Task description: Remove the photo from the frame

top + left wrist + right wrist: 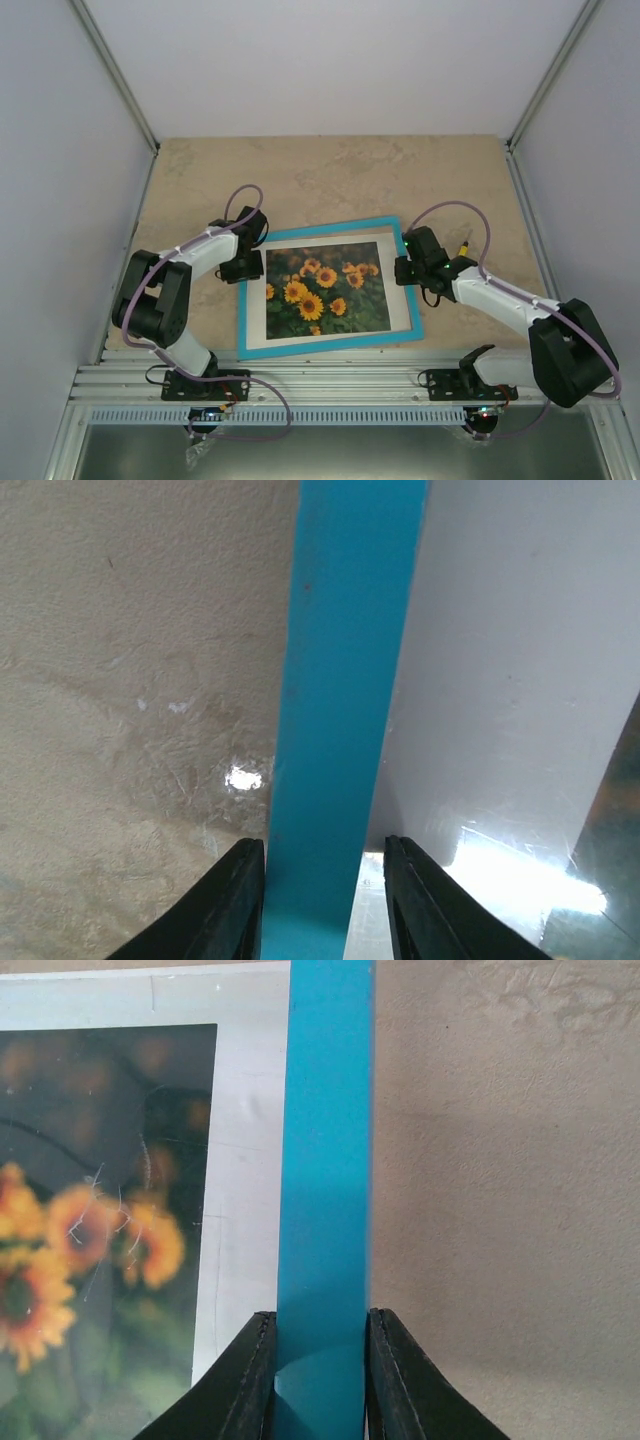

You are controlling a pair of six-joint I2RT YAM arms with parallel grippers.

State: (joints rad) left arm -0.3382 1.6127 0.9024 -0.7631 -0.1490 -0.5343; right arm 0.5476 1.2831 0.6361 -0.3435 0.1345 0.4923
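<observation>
The counter (330, 165) carries the frame (325, 1160) lying flat and face up between the two arms, slightly skewed to the counter's edges. Its turquoise border is whole all the way round, and nothing has been lifted off or turned over. Inside the border lies the white mat (250, 1160), and inside that is the photo (325, 290), its sunflowers showing through a scratched, reflective cover. The photo sits askew in the frame, and no part of its removal is done as far as these views show.

The right gripper (320, 1315) straddles the frame's right border, pinching it with a finger pressed against each edge. The left gripper (322, 845) straddles the left border with its fingers slightly spread. A sliver of mat shows between the border and the inner finger, so it looks slack rather than clamped.

By my reading almost everything is left to do. The frame probably has to be turned over, its back opened, and the photo freed from the mat and drawn clear.
</observation>
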